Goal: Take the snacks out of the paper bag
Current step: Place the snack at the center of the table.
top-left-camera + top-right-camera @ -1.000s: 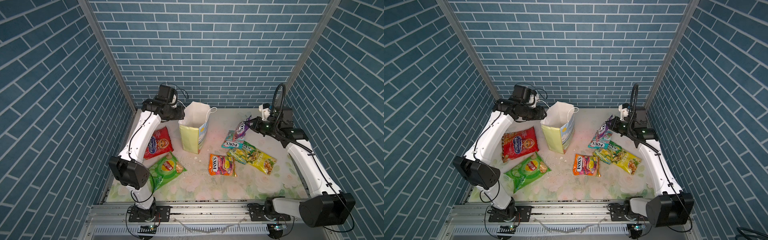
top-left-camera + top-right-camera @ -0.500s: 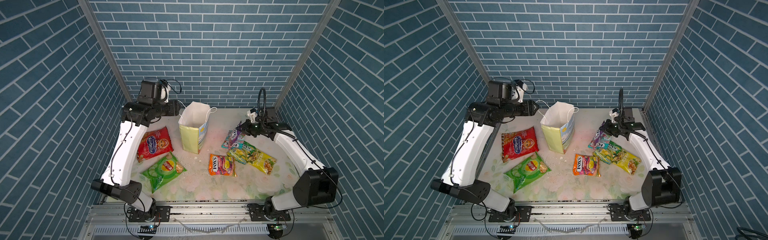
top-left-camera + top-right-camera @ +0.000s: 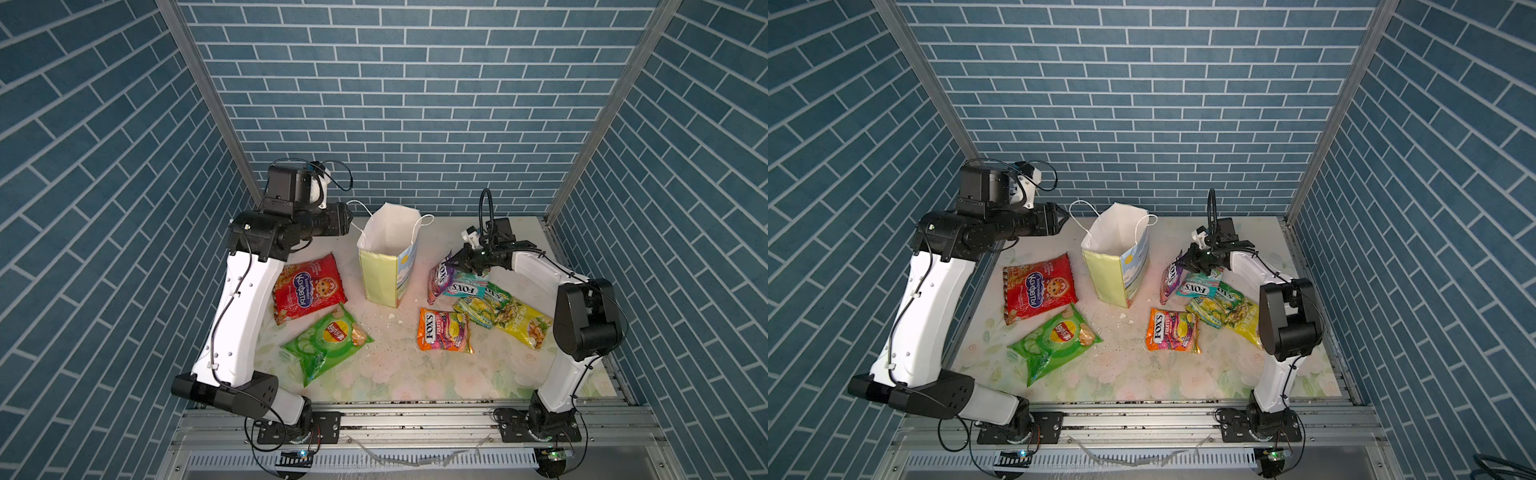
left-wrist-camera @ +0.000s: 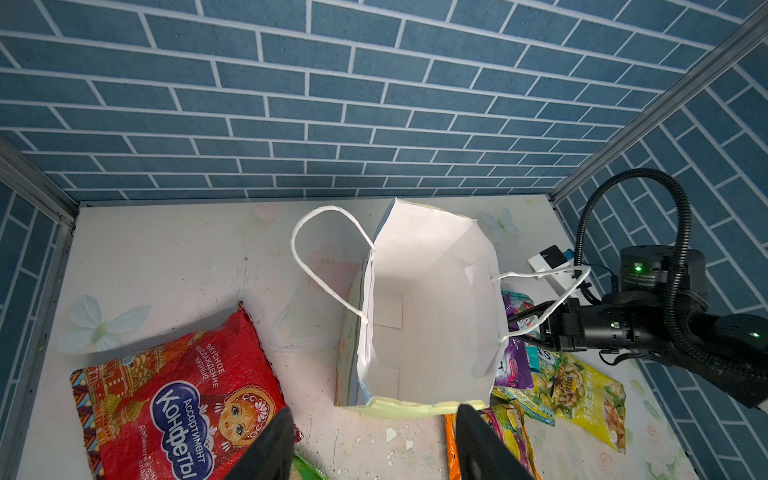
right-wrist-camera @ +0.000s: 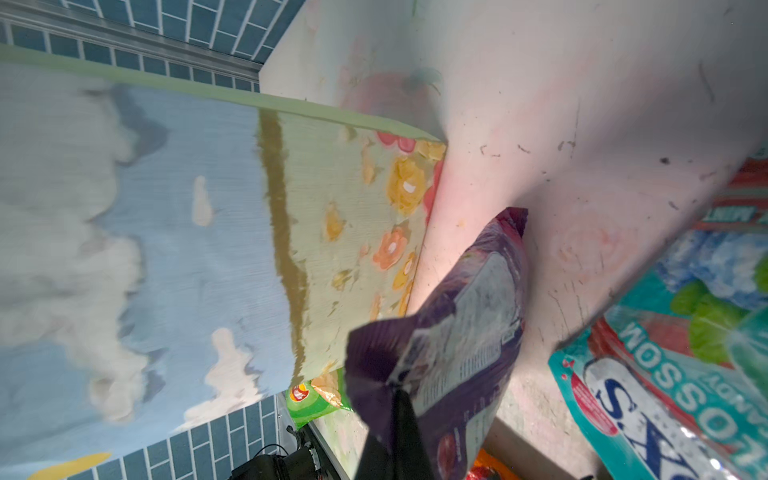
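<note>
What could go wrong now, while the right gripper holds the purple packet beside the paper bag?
1. The right gripper pinches the purple packet only by one end, so it may slip out and drop against the teal packet.
2. The cord handle of the paper bag hangs close to that gripper. It could catch the cord and tip the bag, which looks empty.

Matt paper bag, glossy plastic snacks, seemingly smooth printed tabletop
</note>
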Controlling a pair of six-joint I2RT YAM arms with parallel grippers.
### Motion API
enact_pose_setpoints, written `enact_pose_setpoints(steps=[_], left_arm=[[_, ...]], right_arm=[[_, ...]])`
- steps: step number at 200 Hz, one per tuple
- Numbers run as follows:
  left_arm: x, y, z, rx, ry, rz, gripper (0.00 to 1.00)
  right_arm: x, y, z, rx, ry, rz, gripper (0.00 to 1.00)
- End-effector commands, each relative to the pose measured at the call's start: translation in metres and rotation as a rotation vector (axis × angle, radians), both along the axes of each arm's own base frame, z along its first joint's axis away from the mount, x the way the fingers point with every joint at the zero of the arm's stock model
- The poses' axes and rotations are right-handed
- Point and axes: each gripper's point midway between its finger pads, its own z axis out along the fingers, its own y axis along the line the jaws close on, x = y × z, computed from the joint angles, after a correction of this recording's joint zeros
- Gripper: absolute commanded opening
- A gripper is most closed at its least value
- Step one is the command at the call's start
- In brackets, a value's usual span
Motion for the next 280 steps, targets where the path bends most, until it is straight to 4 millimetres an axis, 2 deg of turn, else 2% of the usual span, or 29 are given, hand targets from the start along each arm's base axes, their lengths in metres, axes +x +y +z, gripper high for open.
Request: enact_pose_setpoints(steps=[1, 25, 68, 126, 167, 202, 238, 268, 280], left_arm=[[-0.004, 0.004, 0.002, 0.000, -0.012, 0.000, 0.63], [-0.004, 0.006, -0.001, 0.000, -0.005, 0.004, 0.64], [-0.006, 0.021, -0.012, 0.009, 0.007, 0.046, 0.64], [-0.009, 0.047, -0.032, 0.019, 0.016, 0.133, 0.64], [-0.008, 0.051, -0.042, 0.006, 0.033, 0.143, 0.64], [-0.002, 0.053, -0.051, 0.008, 0.043, 0.149, 0.64], [0.000, 0.053, -0.060, 0.000, 0.062, 0.146, 0.65], [0.004, 0.053, -0.064, -0.002, 0.065, 0.146, 0.64], [0.005, 0.053, -0.067, -0.002, 0.065, 0.146, 0.64]], right_arm=[[-0.001, 0.000, -0.001, -0.006, -0.009, 0.033, 0.00], [-0.004, -0.012, -0.022, -0.122, 0.024, 0.033, 0.00], [0.001, -0.033, -0.047, -0.296, 0.043, 0.014, 0.00], [0.030, -0.024, -0.047, -0.290, 0.002, 0.021, 0.00], [0.036, -0.003, -0.046, -0.266, -0.010, 0.079, 0.00], [0.033, 0.009, -0.056, -0.261, 0.026, 0.116, 0.00], [0.016, 0.001, -0.070, -0.302, 0.069, 0.112, 0.00], [0.005, -0.009, -0.076, -0.341, 0.076, 0.101, 0.20], [0.004, -0.011, -0.075, -0.348, 0.068, 0.094, 0.25]])
